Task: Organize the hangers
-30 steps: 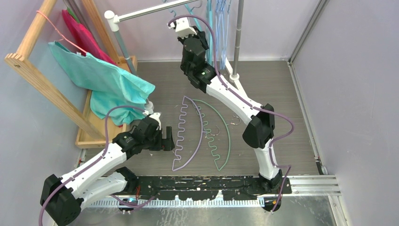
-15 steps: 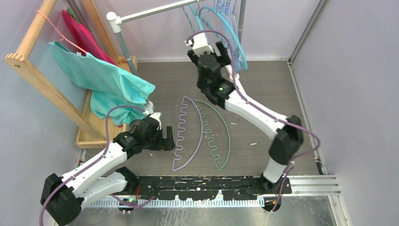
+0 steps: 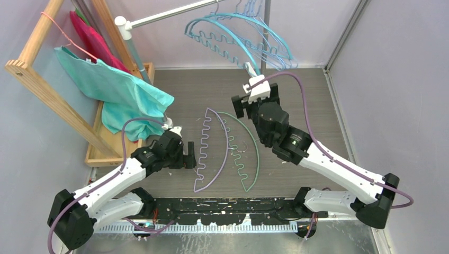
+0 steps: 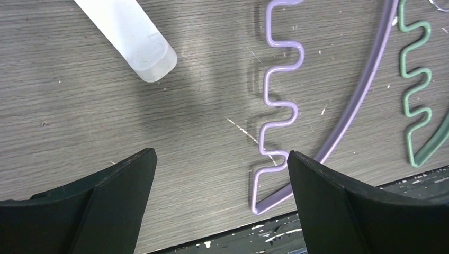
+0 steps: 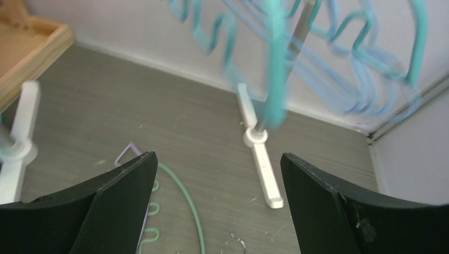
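Top external view; places given against grey rail [image 3: 164,14].
- Left gripper [image 3: 186,157]: well in front of rail, low over table, jaws spread wide, nothing held. Judged poised for next pick.
- Lavender hanger [image 4: 283,68]: laid flat just beside left gripper, not yet hung.
- Green hanger [image 3: 258,156]: laid flat against lavender one, well in front of rail.
- Right gripper [image 3: 257,100]: below rail's right end, jaws parted, empty.
- Blue and teal hangers [image 5: 275,53]: hooked on rail's right end, tilted, blurred in right wrist view. Judged swinging; grouped there as sorted batch.
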Tool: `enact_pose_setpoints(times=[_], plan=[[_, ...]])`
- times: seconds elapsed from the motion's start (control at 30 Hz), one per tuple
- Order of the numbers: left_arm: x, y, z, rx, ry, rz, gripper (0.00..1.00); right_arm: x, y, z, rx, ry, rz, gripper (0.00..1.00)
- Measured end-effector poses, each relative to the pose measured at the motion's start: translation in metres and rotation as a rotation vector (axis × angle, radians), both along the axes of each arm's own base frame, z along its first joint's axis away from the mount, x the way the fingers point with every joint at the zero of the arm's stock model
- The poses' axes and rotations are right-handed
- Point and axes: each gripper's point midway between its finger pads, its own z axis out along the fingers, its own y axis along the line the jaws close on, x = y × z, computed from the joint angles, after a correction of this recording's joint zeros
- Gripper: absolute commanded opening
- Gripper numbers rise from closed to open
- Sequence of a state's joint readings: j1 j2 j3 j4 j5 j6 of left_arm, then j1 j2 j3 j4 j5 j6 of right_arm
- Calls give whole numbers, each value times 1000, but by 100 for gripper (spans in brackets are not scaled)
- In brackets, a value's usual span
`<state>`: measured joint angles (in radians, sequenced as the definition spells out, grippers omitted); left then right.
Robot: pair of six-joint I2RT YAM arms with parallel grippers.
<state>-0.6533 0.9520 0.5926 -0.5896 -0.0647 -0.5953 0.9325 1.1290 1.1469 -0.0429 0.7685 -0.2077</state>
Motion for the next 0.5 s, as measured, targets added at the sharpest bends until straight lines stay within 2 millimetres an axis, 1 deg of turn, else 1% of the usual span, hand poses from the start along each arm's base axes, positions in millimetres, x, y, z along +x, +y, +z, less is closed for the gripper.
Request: enact_pose_setpoints(times=[0.13,0.27,0.3,0.5], plan=[[2,1,-7,20,15,14,98,-23,9,-36,-5,91,97,88],[3,1,-13,30,31,24,98,-41,15,-85,-30,203,149,84],[3,1,-15,34,36,25,98,-46,17,-101,-33,239,165,82],[5,-1,-19,35,38,25,98,-69,17,-176,-20,418,201,71]])
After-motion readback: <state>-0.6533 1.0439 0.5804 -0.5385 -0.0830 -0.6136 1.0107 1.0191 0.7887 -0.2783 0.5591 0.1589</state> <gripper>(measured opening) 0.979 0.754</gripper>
